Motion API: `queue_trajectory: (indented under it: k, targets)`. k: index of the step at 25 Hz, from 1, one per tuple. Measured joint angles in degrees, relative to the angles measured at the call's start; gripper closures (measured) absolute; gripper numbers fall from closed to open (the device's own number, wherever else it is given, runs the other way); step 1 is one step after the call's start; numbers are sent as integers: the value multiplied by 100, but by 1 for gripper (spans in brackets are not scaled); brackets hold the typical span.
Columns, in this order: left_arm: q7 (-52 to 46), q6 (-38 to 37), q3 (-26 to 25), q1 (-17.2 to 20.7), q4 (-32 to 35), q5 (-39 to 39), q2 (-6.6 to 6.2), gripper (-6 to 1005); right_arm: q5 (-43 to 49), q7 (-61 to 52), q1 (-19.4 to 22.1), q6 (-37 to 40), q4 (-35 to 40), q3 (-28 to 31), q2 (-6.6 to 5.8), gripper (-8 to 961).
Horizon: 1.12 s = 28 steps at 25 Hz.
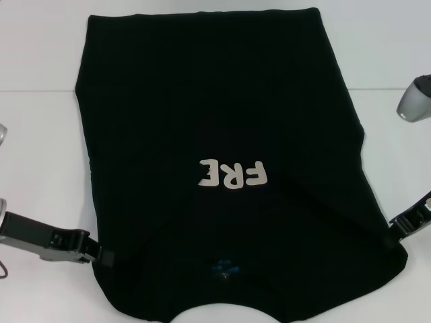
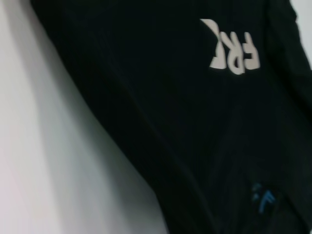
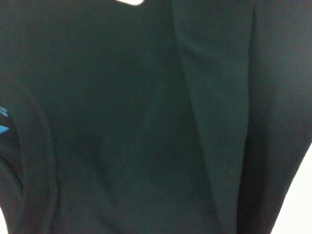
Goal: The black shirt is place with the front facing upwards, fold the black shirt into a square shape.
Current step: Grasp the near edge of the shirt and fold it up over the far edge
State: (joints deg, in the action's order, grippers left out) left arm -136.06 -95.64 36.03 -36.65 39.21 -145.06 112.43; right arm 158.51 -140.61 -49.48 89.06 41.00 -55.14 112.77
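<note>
Black soft fabric fills the middle of the head view: the black shirt [image 1: 215,134] lies on the white table [image 1: 40,161], collar end at the bottom edge; its right side looks folded inward, cutting off the white lettering [image 1: 233,175]; the left gripper [image 1: 101,254], lower left, and right gripper [image 1: 397,225], lower right, meet its corners, probably pinching them, though I cannot tell how far either is closed.

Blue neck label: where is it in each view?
Head: blue neck label low centre on the black shirt, below the white lettering.
Left wrist: label near the lower right corner.
Right wrist: label at the left edge.
Shared landmark: white lettering.
</note>
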Motion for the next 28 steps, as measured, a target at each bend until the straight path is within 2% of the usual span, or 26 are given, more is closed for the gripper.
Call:
queue_trajectory:
  k: [5, 12, 18, 23, 26, 28]
  targets:
    - [140, -319, 3, -55, -355, 138, -152, 886, 36, 236, 57, 467, 157, 296, -79, 933]
    - [240, -990, 12, 10, -539, 137, -227, 879, 165, 678, 356, 1158, 231, 383, -183, 932]
    - [381, -1558, 105, 154, -713, 115, -203, 872, 168, 1377, 713, 1821, 196, 617, -225, 931]
    - [535, -1594, 274, 167, -972, 100, -184, 867, 139, 1500, 825, 1819, 96, 676, -204, 931]
    - [566, -1551, 176, 136, -973, 133, -181, 864, 128, 1556, 788, 1711, 42, 985, -181, 930]
    - [564, -1471, -45, 79, -967, 154, -196, 862, 94, 1605, 723, 1629, -81, 1359, -215, 930]
